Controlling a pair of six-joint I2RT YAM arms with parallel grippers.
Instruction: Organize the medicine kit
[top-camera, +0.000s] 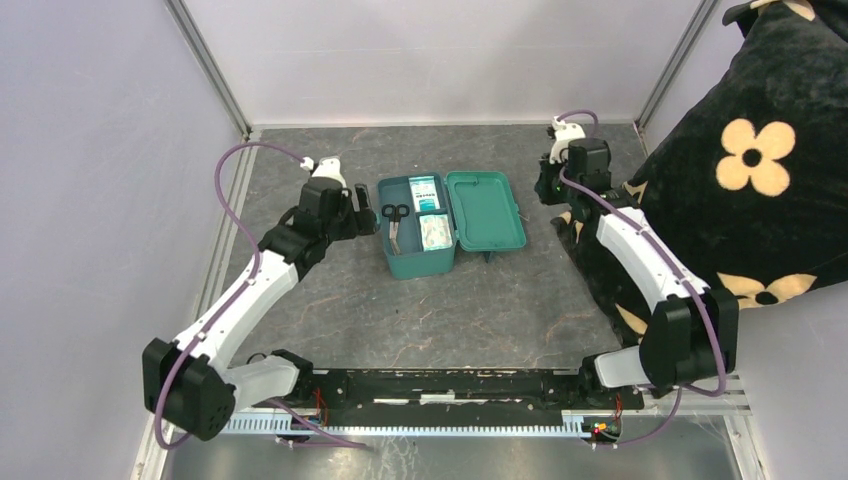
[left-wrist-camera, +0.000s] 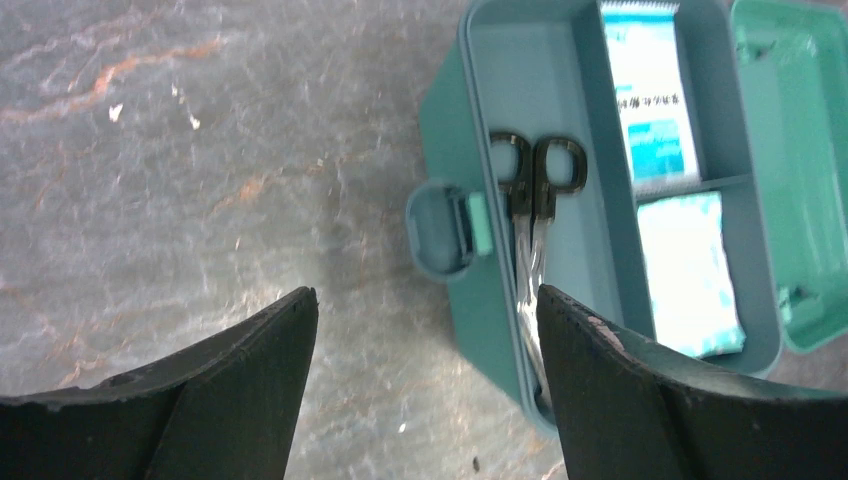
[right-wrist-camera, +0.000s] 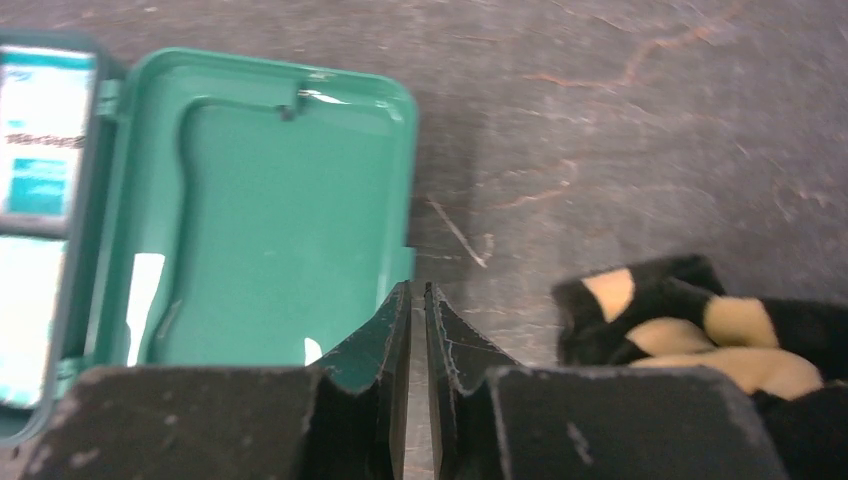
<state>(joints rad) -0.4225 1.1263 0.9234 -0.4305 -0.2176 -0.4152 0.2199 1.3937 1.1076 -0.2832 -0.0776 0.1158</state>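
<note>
The medicine kit (top-camera: 413, 266) is a teal box lying open mid-table, its lid (top-camera: 487, 210) flat to the right. Inside lie black-handled scissors (left-wrist-camera: 535, 175), a blue-and-white packet (left-wrist-camera: 650, 110) and a white gauze pack (left-wrist-camera: 690, 275). My left gripper (left-wrist-camera: 425, 292) hovers wide open at the kit's left wall beside the latch (left-wrist-camera: 445, 228), one finger over the table and the other over the rim. My right gripper (right-wrist-camera: 418, 287) hangs at the lid's (right-wrist-camera: 270, 220) right edge, its fingers parted by only a thin slit with nothing between them.
A black pillow (top-camera: 760, 170) with cream flowers leans in from the right, its corner (right-wrist-camera: 700, 320) close beside the right gripper. Pale walls with metal posts enclose the dark stone-patterned table (top-camera: 480, 320).
</note>
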